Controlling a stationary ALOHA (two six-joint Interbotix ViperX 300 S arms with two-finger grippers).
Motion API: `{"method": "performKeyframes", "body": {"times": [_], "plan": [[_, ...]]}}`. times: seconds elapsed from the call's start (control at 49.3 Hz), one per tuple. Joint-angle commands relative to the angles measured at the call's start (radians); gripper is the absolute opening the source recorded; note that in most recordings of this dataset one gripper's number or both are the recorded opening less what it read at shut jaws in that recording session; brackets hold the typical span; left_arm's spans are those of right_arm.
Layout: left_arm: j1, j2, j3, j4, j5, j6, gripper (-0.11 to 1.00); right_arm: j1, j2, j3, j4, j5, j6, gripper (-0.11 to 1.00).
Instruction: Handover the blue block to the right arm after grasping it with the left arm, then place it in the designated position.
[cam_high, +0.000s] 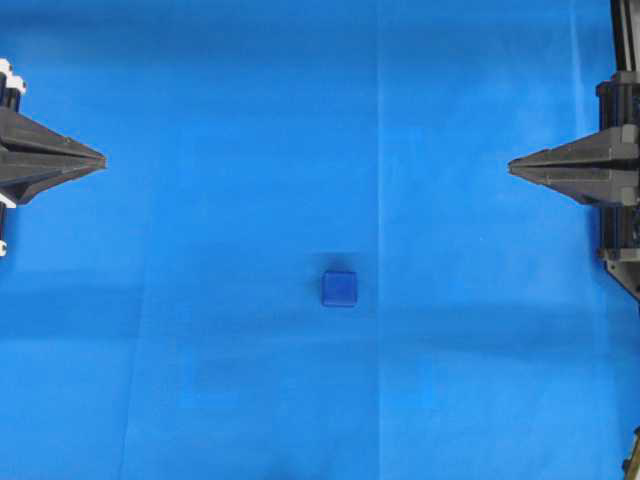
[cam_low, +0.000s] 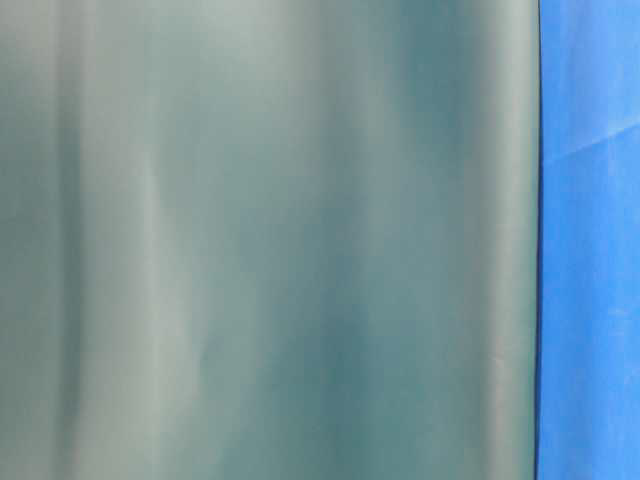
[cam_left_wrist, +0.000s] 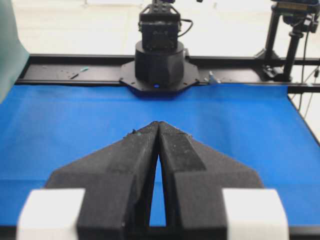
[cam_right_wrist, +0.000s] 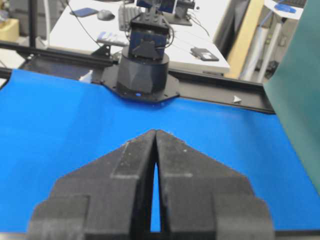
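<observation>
You see the blue block (cam_high: 339, 288) lying alone on the blue cloth (cam_high: 200, 380) over the counter, and well apart from the block, out at opposite edges, the left arm (cam_high: 40, 160) and right arm (cam_high: 580, 170) point inward with jaws pressed together, holding nothing.

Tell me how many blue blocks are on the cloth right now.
1. The blue block sits near the middle of the blue cloth, apart from both arms; none appears hidden.
</observation>
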Motion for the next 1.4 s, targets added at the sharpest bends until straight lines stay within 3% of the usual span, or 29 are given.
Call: {"method": "performKeyframes", "body": {"times": [0.0,0.751,0.812,0.852,1.055,1.136,1.197,1.38], "plan": [[-0.002,0.009,-0.009,0.000,0.002,-0.005,0.00,0.000,0.006,-0.023,0.005,-0.008,0.006,0.01],[-0.002,0.003,-0.009,0.002,0.017,-0.008,0.00,0.000,0.021,-0.044,0.006,0.060,0.020,-0.01],[-0.002,0.003,-0.008,0.002,0.017,-0.009,0.02,0.000,0.023,-0.044,0.008,0.060,0.026,0.06],[-0.002,0.002,-0.008,0.002,0.015,-0.009,0.09,0.000,0.023,-0.044,0.008,0.061,0.034,0.14],[-0.009,0.002,-0.009,0.002,0.011,-0.009,0.69,-0.002,0.032,-0.046,0.008,0.083,0.057,0.72],[-0.015,0.002,-0.009,0.002,0.009,-0.008,0.87,0.000,0.037,-0.046,0.006,0.086,0.058,0.91],[-0.015,0.002,-0.009,0.002,0.011,-0.009,0.93,-0.002,0.037,-0.049,0.008,0.084,0.060,0.98],[-0.015,0.000,-0.009,0.002,0.015,-0.011,0.93,-0.011,0.037,-0.051,0.008,0.084,0.060,0.99]]}}
